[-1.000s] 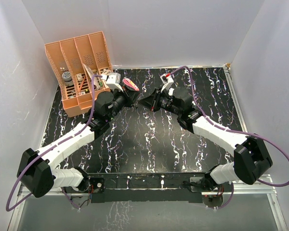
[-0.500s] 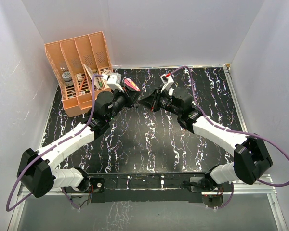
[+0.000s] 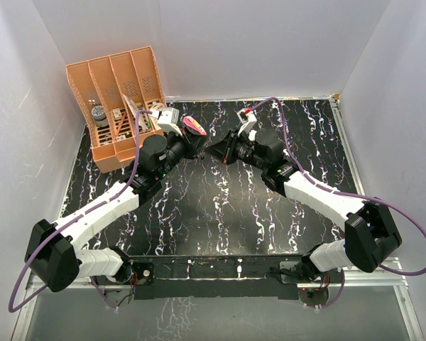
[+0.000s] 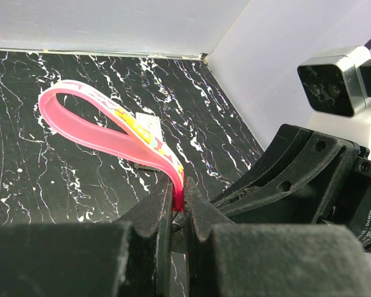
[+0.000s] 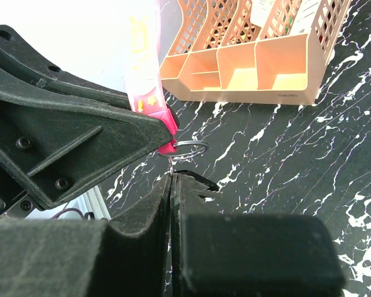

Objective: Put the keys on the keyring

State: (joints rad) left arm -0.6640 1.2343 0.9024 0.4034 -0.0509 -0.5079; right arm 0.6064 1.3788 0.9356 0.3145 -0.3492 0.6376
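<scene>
Overhead far; wrist views close, sharing keyring [image 4: 99,137]

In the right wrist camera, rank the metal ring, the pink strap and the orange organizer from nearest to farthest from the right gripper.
From the right gripper:
1. metal ring, just above the fingertips, slightly right.
2. pink strap, running up from the ring toward the upper left.
3. orange organizer, far back on the table, upper right.
</scene>
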